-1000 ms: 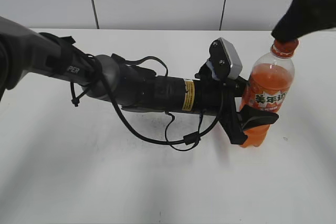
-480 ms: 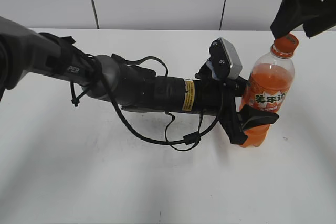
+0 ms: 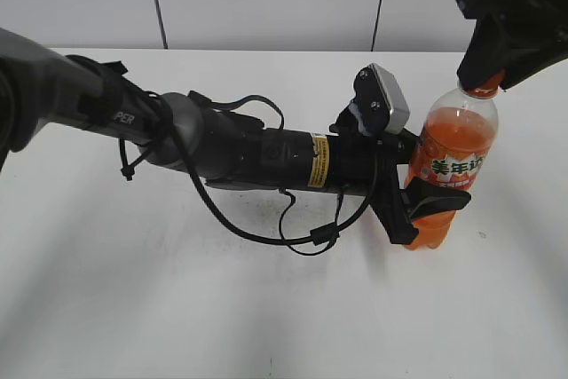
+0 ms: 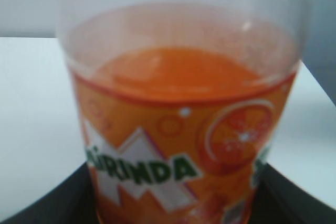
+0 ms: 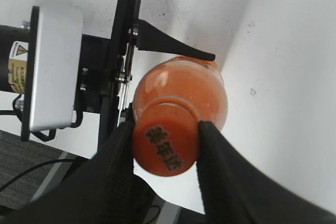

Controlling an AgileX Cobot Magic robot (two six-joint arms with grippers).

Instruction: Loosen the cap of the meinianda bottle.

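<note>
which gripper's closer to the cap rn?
Right. The right gripper has a finger on either side of the cap, seemingly touching it. The left gripper clamps the meinianda bottle lower down, around its labelled body.

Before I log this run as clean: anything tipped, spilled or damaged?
Nothing stands out. The meinianda bottle stands upright in the left gripper, soda inside, table dry. The right gripper fingers flank the cap.

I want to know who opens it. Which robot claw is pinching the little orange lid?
The right gripper, up top: its fingers squeeze the cap. The left gripper only hugs the meinianda bottle lower down.
</note>
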